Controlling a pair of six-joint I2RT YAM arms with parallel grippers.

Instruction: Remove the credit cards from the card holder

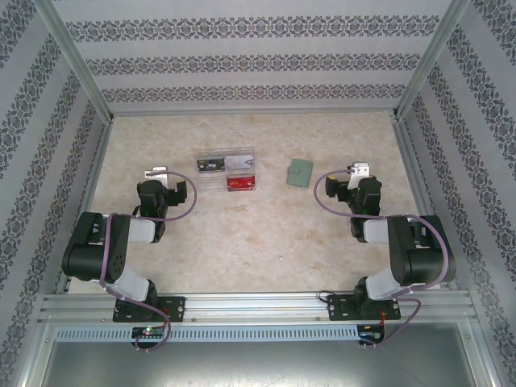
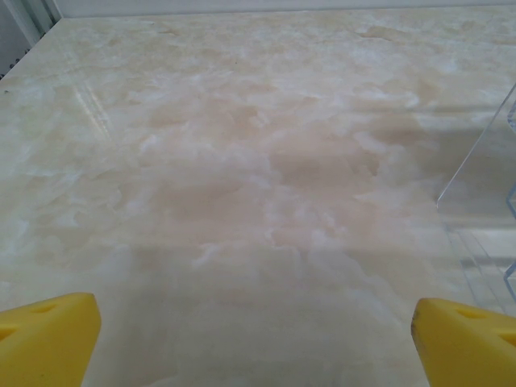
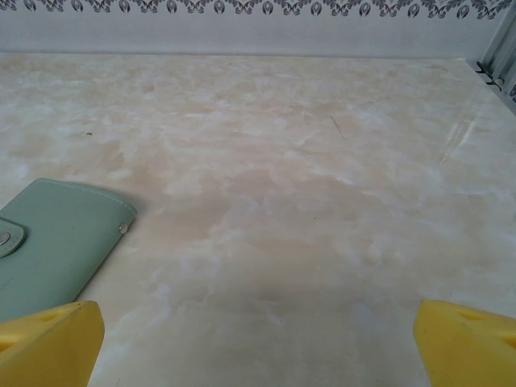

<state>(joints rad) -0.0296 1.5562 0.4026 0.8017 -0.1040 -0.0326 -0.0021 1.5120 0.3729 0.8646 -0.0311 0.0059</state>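
The card holder (image 1: 300,172) is a small grey-green wallet lying closed and flat on the marble table, right of centre. In the right wrist view the card holder (image 3: 60,242) lies ahead on the left, its snap tab fastened. No credit cards are in sight outside it. My right gripper (image 1: 359,170) hovers just right of the holder, and its yellow fingertips (image 3: 48,343) stand wide apart over bare table, so it is open. My left gripper (image 1: 156,173) is open too, over bare table, left of a clear box.
A clear plastic box (image 1: 226,172) stands left of the holder, with a reddish item and a dark one inside. Its transparent corner (image 2: 484,177) reaches into the left wrist view on the right. Patterned walls and metal rails (image 1: 89,89) enclose the table.
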